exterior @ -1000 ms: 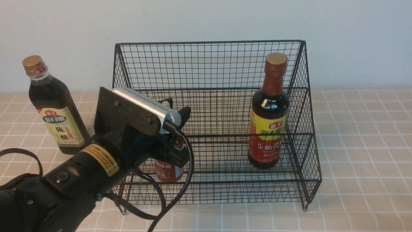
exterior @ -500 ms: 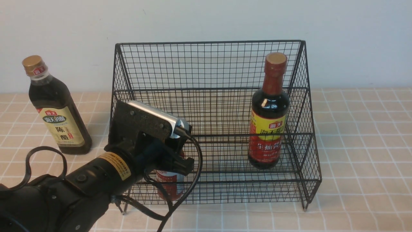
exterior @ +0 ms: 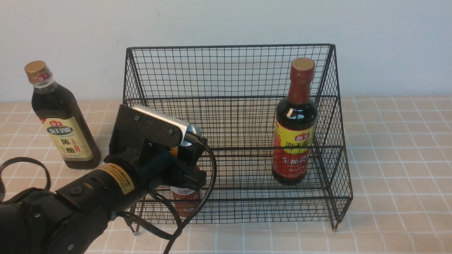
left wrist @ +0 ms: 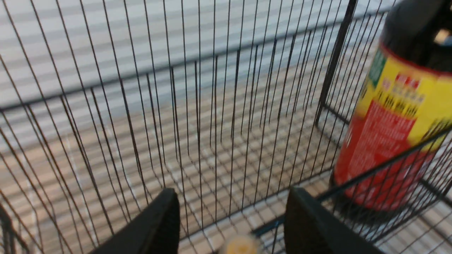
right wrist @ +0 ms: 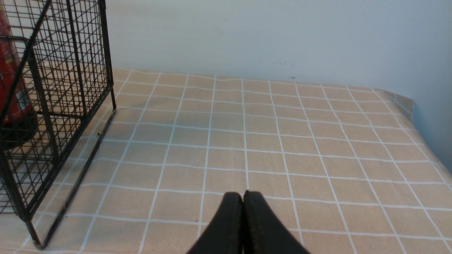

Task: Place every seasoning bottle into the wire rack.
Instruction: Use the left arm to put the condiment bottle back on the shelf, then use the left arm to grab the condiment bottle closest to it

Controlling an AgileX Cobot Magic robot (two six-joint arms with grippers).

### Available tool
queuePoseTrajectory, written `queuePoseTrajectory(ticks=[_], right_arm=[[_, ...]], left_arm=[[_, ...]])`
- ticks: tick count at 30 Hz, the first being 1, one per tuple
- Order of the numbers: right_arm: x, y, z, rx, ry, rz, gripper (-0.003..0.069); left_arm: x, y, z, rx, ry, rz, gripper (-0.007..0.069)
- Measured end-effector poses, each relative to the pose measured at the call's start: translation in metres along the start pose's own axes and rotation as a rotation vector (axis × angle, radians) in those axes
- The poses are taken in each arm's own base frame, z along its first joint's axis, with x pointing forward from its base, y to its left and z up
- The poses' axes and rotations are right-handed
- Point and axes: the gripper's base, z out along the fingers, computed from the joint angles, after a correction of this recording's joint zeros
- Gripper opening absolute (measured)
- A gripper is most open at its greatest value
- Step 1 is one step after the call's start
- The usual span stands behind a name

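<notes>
Left pincer [left wrist: 232, 197]: released, fingers spread wide inside the wire rack [exterior: 229, 70], at the near-left part of its lower tier. Small red sauce bottle [exterior: 185, 195] stands upright on that tier directly under the pincer. Its yellow nozzle cap [left wrist: 242, 246] shows blurred between the two fingers, with a gap on either side. Any contact lower on the bottle body is hidden by the arm.

Red-necked bottle [exterior: 295, 141] stands upright at the right end of the lower tier, well apart from the small one. Gold-capped bottle [exterior: 63, 123] stands upright on the counter [exterior: 395, 158], outside the rack and to its left.

Right pincer [right wrist: 243, 194]: clenched, fingers pressed flat together, over the counter to the right of the rack.
</notes>
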Motion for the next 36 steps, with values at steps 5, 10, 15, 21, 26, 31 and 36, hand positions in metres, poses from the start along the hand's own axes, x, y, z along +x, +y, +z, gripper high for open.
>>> queuePoseTrajectory(ticks=[5,10,15,21,26,31,36], right_arm=[[0.0,0.0,0.0,0.0,0.0,0.0,-0.0012],[0.0,0.0,0.0,0.0,0.0,0.0,-0.0012],[0.0,0.0,0.0,0.0,0.0,0.0,-0.0012],[0.0,0.0,0.0,0.0,0.0,0.0,-0.0012],[0.0,0.0,0.0,0.0,0.0,0.0,-0.0012],[0.0,0.0,0.0,0.0,0.0,0.0,-0.0012],[0.0,0.0,0.0,0.0,0.0,0.0,-0.0012]], left_arm=[[-0.023,0.001,-0.019,-0.017,-0.099,0.003,0.0369],[-0.049,0.025,-0.05,-0.158,-0.213,-0.031,0.0221],[-0.068,0.059,-0.09,-0.37,-0.283,0.094,0.0011],[-0.073,0.092,-0.11,-0.525,-0.174,0.028,-0.0007],[-0.081,0.115,-0.122,-0.636,-0.186,-0.028,-0.0007],[-0.087,0.124,-0.122,-0.693,-0.274,-0.002,0.0007],[-0.093,0.136,-0.108,-0.705,-0.293,-0.02,0.0104]])
